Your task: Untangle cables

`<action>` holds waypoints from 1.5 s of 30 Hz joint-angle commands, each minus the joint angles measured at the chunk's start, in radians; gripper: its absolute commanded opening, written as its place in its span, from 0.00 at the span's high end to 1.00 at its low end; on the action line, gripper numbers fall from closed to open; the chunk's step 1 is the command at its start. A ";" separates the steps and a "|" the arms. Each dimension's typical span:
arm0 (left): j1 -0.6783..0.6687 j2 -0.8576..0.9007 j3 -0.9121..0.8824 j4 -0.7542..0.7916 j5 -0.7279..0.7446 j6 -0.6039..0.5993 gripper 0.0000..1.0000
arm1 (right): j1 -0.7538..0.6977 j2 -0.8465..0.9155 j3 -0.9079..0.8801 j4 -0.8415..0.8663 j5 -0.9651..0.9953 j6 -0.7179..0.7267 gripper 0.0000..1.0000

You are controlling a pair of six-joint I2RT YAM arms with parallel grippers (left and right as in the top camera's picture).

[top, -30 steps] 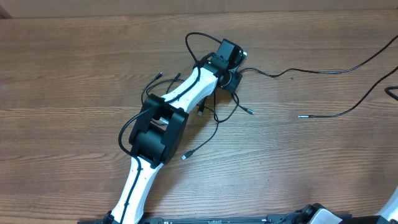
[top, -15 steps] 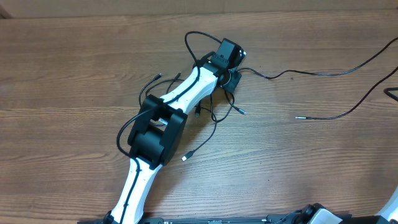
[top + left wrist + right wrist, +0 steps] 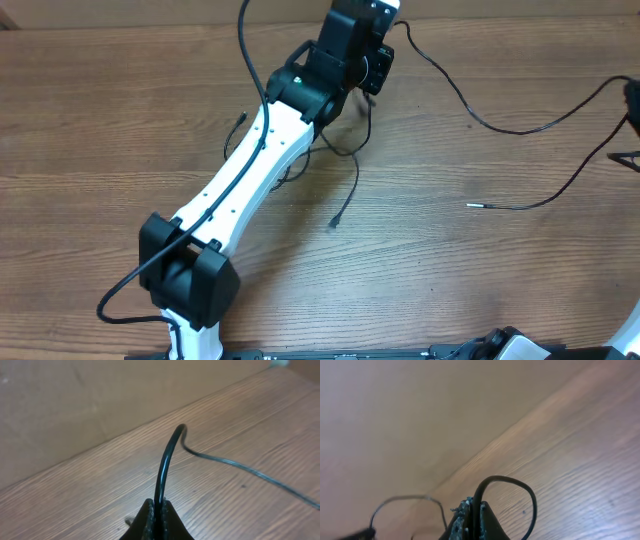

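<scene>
a brown wood-grain table [image 3: 110, 130] fills the overhead view, with a plain tan wall [image 3: 75, 400] behind its far edge. the white left arm [image 3: 250, 170] stretches diagonally from the near edge to the far side, and the left gripper [image 3: 368, 45] sits up by that far edge. in the left wrist view its fingers [image 3: 146, 519] are pressed together on a black cord that rises from between them, arches over and runs off to the right across the wood. from above, this long cable [image 3: 500, 128] leaves the gripper, dips toward the middle right of the table and climbs again toward the right edge. the rest of the cables [image 3: 345, 148] hang in a loose snarl just below the left gripper, beside the arm's wrist, with one plug end [image 3: 333, 224] trailing lowest and another small tip [image 3: 243, 116] poking out on the arm's far side. well apart from the snarl, the silver-tipped end of the same long cable [image 3: 545, 200] hangs from the right gripper on the right half, its bright tip pointing left and its body curving up to the right edge. the right gripper [image 3: 475, 506] shows clearly only in its own wrist view, fingers clamped shut on a black cord that loops up and over to the right; this is the same long cable
</scene>
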 commanded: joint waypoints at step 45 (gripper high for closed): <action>-0.029 0.002 0.023 0.089 0.632 0.047 0.96 | 0.231 0.000 0.016 -0.150 -0.426 -0.601 0.96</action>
